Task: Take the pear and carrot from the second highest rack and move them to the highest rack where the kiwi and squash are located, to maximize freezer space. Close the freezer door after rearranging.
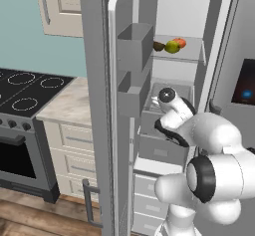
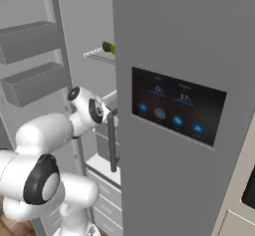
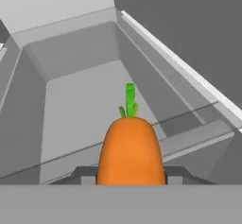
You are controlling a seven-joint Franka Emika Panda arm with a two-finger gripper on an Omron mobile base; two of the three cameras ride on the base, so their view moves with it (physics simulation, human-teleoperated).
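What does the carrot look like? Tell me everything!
The carrot is smooth, bright orange and plump, with a rounded top and short green stalks sticking out of it. In the hand view it sits low in the middle, leafy end pointing away, between the gripper's dark fingertips. Behind it lies a grey freezer bin.

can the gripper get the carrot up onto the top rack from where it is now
Probably yes. The carrot sits between the gripper's fingers inside the freezer, the door is open, and the top rack has bare space beside the fruit.
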